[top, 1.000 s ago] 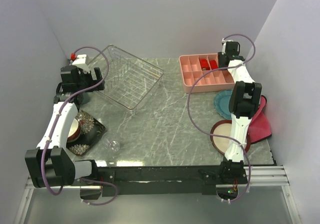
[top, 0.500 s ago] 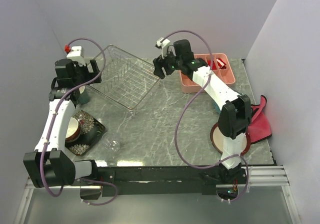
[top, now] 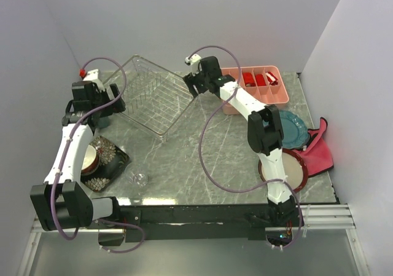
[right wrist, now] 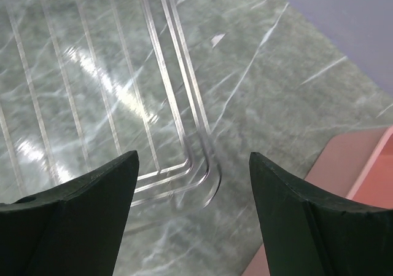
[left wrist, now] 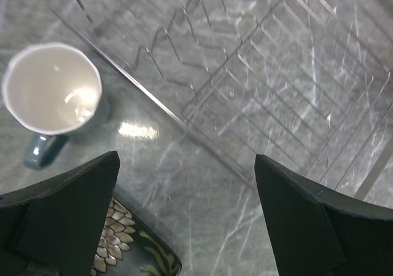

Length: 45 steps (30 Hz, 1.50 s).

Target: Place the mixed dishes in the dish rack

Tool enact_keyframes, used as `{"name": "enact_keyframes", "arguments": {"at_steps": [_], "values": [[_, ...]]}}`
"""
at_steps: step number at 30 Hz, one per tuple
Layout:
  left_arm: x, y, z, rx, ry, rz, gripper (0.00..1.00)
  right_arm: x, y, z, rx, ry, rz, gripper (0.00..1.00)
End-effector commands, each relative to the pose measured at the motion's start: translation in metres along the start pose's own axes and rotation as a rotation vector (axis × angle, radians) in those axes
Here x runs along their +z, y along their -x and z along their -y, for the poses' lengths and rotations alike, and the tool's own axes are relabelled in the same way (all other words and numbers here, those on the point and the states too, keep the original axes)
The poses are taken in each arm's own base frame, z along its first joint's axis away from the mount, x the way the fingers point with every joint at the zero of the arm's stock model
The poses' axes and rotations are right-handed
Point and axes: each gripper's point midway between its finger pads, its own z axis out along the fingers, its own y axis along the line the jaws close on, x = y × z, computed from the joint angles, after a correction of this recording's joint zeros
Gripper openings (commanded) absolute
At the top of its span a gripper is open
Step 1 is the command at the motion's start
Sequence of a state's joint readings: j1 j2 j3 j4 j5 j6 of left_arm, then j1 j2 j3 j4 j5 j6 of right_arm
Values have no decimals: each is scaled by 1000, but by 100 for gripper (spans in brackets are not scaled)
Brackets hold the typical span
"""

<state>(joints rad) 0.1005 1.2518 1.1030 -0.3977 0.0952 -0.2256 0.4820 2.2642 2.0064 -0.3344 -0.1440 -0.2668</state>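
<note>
Reaching toward the dish rack from both sides, both grippers open and holding nothing.

Nearest the bases, the clear glass stands beside the black floral square plate, which carries the red bowl; opposite lies the red-rimmed cream round plate, the teal scalloped plate behind it. Farther out, the left gripper points down with jaws spread wide over bare table between the grey-blue mug and the rack's side. Farthest, the right arm stretches leftward across the table, and the right gripper hangs, jaws apart, over the rack's rounded corner, near the pink tray, whose far compartments hold small red blocks.
</note>
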Motion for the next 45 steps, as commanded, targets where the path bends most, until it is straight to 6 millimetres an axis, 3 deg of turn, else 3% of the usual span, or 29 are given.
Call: {"name": "enact_keyframes", "arguments": {"at_steps": [1, 3, 12, 23, 27, 29, 30, 31, 38, 39, 40, 45], "values": [[5, -19, 7, -1, -53, -57, 98, 1, 50, 20, -40, -88, 134, 80], [10, -26, 9, 22, -66, -76, 98, 5, 50, 21, -35, -90, 138, 77], [22, -46, 13, 85, -91, -148, 98, 9, 36, 18, -42, -50, 73, 40], [25, -53, 12, 76, -84, -180, 99, 11, -1, 19, -29, -13, -31, 45], [20, -51, 12, 83, -89, -163, 99, 10, -6, 15, -28, 4, -52, 32], [19, -51, 12, 88, -87, -158, 99, 5, -8, 13, -27, 10, -60, 19], [18, -51, 12, 90, -84, -155, 99, 2, -8, 13, -27, 7, -64, 13], [17, -52, 11, 92, -81, -157, 99, -3, -11, 11, -17, 6, -74, 0], [18, -59, -1, 112, -25, -175, 99, -48, -30, 16, 56, -50, -141, 0], [18, -54, -1, 114, -23, -149, 99, -52, -47, 13, 73, -55, -180, 0], [17, -53, -1, 117, -26, -139, 99, -66, -42, 15, 102, -81, -166, 0], [17, -38, 6, 104, -51, -76, 99, -116, -69, 5, 285, -172, -202, 0]]}}
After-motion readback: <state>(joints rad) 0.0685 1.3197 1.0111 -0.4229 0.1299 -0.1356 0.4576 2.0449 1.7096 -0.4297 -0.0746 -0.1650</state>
